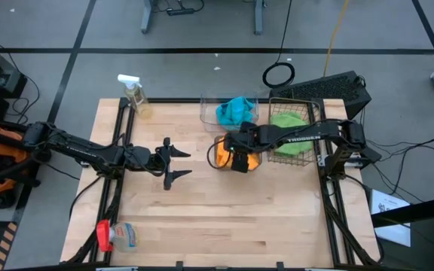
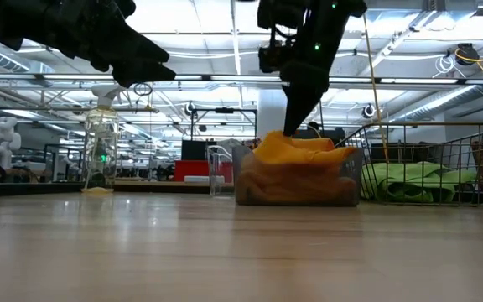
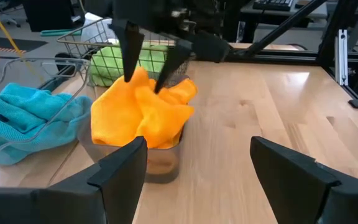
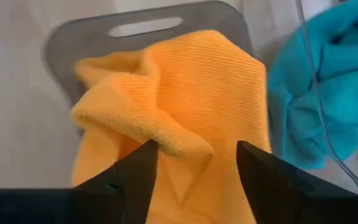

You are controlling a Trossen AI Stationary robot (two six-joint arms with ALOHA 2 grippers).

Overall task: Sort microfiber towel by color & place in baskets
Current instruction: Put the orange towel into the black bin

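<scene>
2 fingers of right gripper (image 3: 145, 59) straddle bunched orange towel (image 3: 142, 115), no clear long axis.

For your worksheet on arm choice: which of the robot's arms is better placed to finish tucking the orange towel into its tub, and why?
Right. The right hand hangs open directly over the orange towel heaped in the grey tub. The left hand waits open over bare table.
</scene>
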